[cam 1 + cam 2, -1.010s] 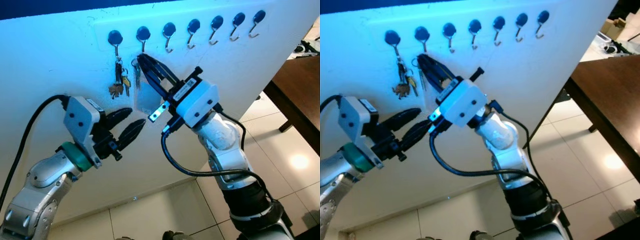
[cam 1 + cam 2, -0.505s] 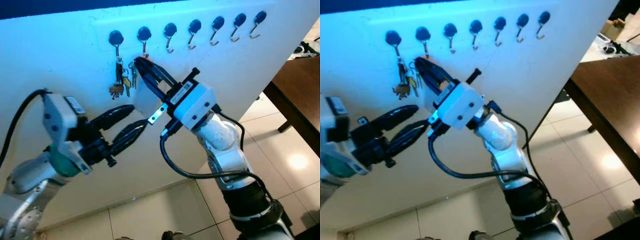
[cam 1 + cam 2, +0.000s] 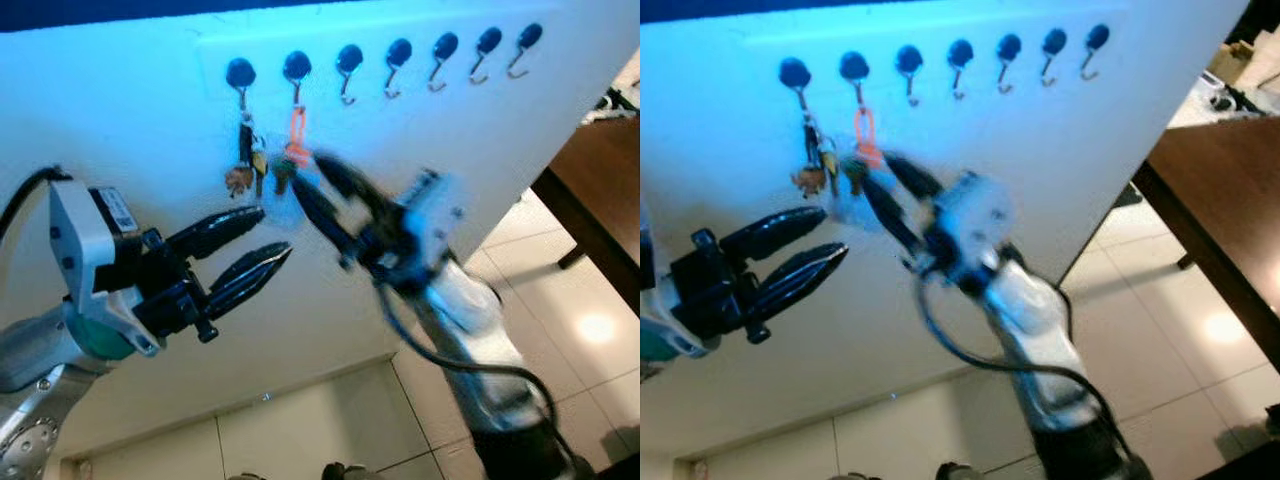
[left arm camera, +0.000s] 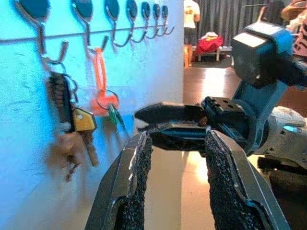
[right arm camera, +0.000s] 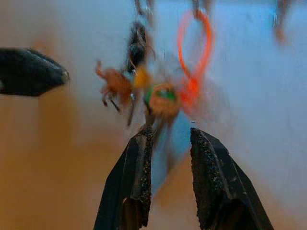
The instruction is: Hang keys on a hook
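Keys [image 3: 284, 172] on orange loop hung from second hook [image 3: 296, 68], upper centre. Right gripper [image 3: 312, 190] blurred just below keys, fingers parted, empty. Left gripper [image 3: 252, 243] released, lower left.

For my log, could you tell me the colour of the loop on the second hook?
The loop is orange, clearest in the left wrist view.

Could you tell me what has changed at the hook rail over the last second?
The right pincer has let go and drawn back down from the second black hook, leaving the orange-looped keys hanging there. The left pincer stayed open below; the dark key bunch remains on the first hook.
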### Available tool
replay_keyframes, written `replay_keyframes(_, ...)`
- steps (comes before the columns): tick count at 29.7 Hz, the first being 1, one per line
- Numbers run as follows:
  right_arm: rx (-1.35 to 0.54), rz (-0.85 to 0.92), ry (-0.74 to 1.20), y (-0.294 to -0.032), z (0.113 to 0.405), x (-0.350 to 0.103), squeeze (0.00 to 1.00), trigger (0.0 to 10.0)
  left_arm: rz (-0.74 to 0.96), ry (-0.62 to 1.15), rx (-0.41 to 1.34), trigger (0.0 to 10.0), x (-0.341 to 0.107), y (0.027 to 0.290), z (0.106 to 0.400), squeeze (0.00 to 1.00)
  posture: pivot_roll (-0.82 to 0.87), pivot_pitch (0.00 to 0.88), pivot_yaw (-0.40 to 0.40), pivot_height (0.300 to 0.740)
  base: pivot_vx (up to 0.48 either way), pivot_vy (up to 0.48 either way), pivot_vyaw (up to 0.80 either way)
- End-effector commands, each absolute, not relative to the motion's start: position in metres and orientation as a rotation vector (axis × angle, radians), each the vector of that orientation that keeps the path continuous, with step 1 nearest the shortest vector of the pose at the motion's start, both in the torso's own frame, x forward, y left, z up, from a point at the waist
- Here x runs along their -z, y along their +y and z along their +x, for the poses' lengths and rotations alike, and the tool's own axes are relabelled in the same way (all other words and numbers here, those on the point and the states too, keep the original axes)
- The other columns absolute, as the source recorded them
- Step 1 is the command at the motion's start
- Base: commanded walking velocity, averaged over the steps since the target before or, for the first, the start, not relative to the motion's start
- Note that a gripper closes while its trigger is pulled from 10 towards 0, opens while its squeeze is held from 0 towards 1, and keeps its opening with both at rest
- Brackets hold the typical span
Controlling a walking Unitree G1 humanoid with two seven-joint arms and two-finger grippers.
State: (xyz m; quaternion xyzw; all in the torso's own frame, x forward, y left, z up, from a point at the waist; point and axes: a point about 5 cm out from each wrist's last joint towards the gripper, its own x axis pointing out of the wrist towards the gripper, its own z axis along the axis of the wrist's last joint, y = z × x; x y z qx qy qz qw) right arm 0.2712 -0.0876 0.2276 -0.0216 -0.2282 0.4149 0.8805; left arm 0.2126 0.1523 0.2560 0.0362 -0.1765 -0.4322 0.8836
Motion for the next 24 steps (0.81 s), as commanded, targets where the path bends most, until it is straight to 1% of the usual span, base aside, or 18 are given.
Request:
replay_keyframes(1,-0.940,0.022,-0.433,-0.091,0.261,-0.225,0.00,10.0,0.062,-0.336,0.892,10.0,-0.250,0.153,0.214,0.00,0.05,0.083,0.042,0.740,0.000,0.000,0.00)
replay_keyframes(3,-0.965,0.045,-0.398,-0.096,0.255,-0.221,0.00,10.0,0.058,-0.326,0.884,10.0,-0.248,0.154,0.216,0.00,0.05,0.084,0.045,0.740,0.000,0.000,0.00)
replay_keyframes(5,-0.990,0.080,-0.304,-0.112,0.244,-0.205,0.00,10.0,0.058,-0.286,0.857,10.0,-0.242,0.157,0.220,0.00,0.04,0.088,0.049,0.740,0.000,0.000,0.00)
replay_keyframes(6,-0.990,0.080,-0.304,-0.112,0.244,-0.205,0.00,10.0,0.058,-0.286,0.857,10.0,-0.242,0.157,0.220,0.00,0.04,0.088,0.049,0.740,0.000,0.000,0.00)
replay_keyframes(7,-0.986,0.079,-0.265,-0.119,0.239,-0.197,0.00,10.0,0.059,-0.266,0.848,10.0,-0.238,0.158,0.221,0.00,0.04,0.092,0.049,0.740,0.000,0.000,0.00)
replay_keyframes(9,-0.986,0.079,-0.265,-0.119,0.239,-0.197,0.00,10.0,0.059,-0.266,0.848,10.0,-0.238,0.158,0.221,0.00,0.04,0.092,0.049,0.740,0.000,0.000,0.00)
replay_keyframes(10,-0.962,0.072,-0.199,-0.128,0.236,-0.182,0.00,10.0,0.049,-0.236,0.836,10.0,-0.232,0.160,0.221,0.00,0.04,0.092,0.049,0.740,0.000,0.000,0.00)
replay_keyframes(11,-0.962,0.072,-0.199,-0.128,0.236,-0.182,0.00,10.0,0.049,-0.236,0.836,10.0,-0.232,0.160,0.221,0.00,0.04,0.092,0.049,0.740,0.000,0.000,0.00)
replay_keyframes(12,-0.887,0.055,-0.094,-0.141,0.232,-0.157,0.00,10.0,0.078,-0.159,0.815,10.0,-0.215,0.162,0.219,0.00,0.04,0.099,0.045,0.740,0.000,0.000,0.00)
replay_keyframes(13,-0.887,0.055,-0.094,-0.141,0.232,-0.157,0.00,10.0,0.078,-0.159,0.815,10.0,-0.215,0.162,0.219,0.00,0.04,0.099,0.045,0.740,0.000,0.000,0.00)
replay_keyframes(14,-0.769,0.045,0.012,-0.156,0.230,-0.127,0.00,10.0,0.100,-0.059,0.771,10.0,-0.190,0.165,0.218,0.00,0.04,0.102,0.041,0.740,0.000,0.000,0.00)
replay_keyframes(16,-0.769,0.045,0.012,-0.156,0.230,-0.127,0.00,10.0,0.100,-0.059,0.771,10.0,-0.190,0.165,0.218,0.00,0.04,0.102,0.041,0.740,0.000,0.000,0.00)
replay_keyframes(18,-0.464,0.007,0.172,-0.186,0.226,-0.072,0.00,10.0,0.151,0.123,0.592,10.0,-0.132,0.171,0.219,0.00,0.04,0.108,0.037,0.740,0.000,0.000,0.00)
replay_keyframes(21,-0.464,0.007,0.172,-0.186,0.226,-0.072,0.00,10.0,0.151,0.123,0.592,10.0,-0.132,0.171,0.219,0.00,0.04,0.108,0.037,0.740,0.000,0.000,0.00)
replay_keyframes(22,-0.310,0.013,0.210,-0.195,0.226,-0.055,0.00,10.0,0.145,0.178,0.451,10.0,-0.106,0.173,0.222,0.00,0.04,0.108,0.038,0.740,0.000,0.000,0.00)
replay_keyframes(23,-0.239,0.017,0.215,-0.196,0.225,-0.049,0.00,10.0,0.131,0.198,0.364,10.0,-0.091,0.167,0.224,0.00,0.03,0.110,0.035,0.740,0.000,0.000,0.00)
replay_keyframes(24,-0.239,0.017,0.215,-0.196,0.225,-0.049,0.00,10.0,0.131,0.198,0.364,10.0,-0.091,0.167,0.224,0.00,0.03,0.110,0.035,0.740,0.000,0.000,0.00)
